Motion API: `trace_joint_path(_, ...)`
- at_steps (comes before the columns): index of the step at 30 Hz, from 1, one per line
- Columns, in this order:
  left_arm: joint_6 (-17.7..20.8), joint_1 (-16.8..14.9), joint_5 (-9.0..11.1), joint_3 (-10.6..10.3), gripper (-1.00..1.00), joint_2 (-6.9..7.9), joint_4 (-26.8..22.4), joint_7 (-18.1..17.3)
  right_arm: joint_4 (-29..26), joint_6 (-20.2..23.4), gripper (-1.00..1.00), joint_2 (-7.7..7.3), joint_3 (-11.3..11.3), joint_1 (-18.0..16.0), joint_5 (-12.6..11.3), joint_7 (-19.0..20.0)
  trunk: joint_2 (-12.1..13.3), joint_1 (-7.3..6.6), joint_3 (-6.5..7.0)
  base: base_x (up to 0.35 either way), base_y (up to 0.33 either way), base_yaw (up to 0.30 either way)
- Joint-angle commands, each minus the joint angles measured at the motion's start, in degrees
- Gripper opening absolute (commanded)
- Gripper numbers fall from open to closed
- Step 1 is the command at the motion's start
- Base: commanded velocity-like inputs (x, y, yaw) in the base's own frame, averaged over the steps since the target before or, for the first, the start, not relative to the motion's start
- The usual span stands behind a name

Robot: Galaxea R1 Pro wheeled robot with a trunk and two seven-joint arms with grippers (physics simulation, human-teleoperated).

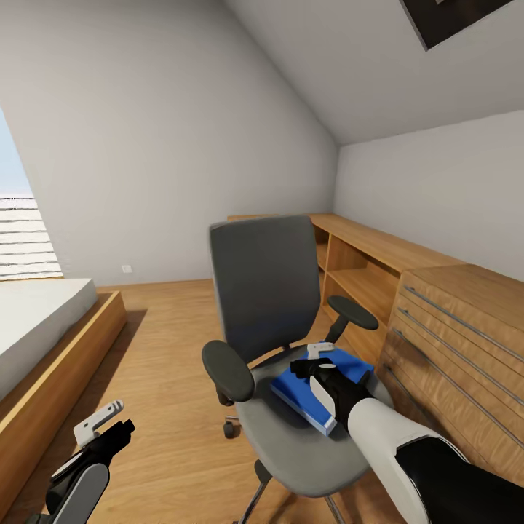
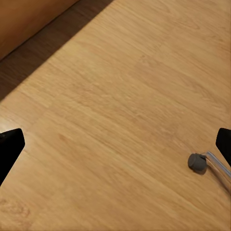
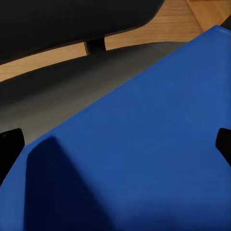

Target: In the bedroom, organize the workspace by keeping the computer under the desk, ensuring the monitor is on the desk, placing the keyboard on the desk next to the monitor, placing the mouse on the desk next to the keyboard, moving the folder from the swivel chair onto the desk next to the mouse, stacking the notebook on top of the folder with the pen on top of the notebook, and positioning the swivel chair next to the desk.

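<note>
The flat blue rectangular folder (image 1: 320, 389) lies on the grey padded seat of the swivel chair (image 1: 291, 429), its long axis running diagonally from the chair's back toward the robot. The right gripper (image 1: 318, 366) hangs directly over the folder with its fingers spread wide, the blue cover spanning the gap between them in the right wrist view. The left gripper (image 1: 109, 426), also spread, hangs low over the wooden plank floor (image 2: 115, 96), well apart from the chair, so the right arm looks far better placed for the pickup.
</note>
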Motion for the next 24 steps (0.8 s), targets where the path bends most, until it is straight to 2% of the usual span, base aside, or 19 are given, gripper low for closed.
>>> trace_joint_path(1, 0.2, 0.0, 0.3, -0.1, 1.0, 0.06, -0.1, 0.4, 1.0, 0.3, 1.0, -0.04, 0.1, 0.0, -1.1, -0.3, 0.0, 0.0, -0.07, 0.0, 0.0, 0.0)
trace_joint_path(11, 0.2, 0.0, 0.1, -0.1, 1.0, 0.06, 0.0, 0.4, 1.0, 0.3, 1.0, -0.08, 0.1, 0.0, -1.1, -0.3, 0.0, 0.0, -0.07, -0.128, -0.053, 0.0)
trace_joint_path(19, 0.3, 0.0, 0.1, -0.1, 1.0, 0.06, 0.0, 0.4, 1.0, 0.3, 1.0, -0.11, 0.1, 0.0, -1.1, -0.3, 0.0, 0.0, -0.07, -0.042, -0.012, 0.0)
trace_joint_path(24, 0.3, 0.0, 0.1, -0.1, 1.0, 0.06, 0.0, 0.4, 1.0, 0.3, 1.0, -0.12, 0.1, 0.0, -1.1, -0.3, 0.0, 0.0, -0.07, -0.217, -0.001, 0.0)
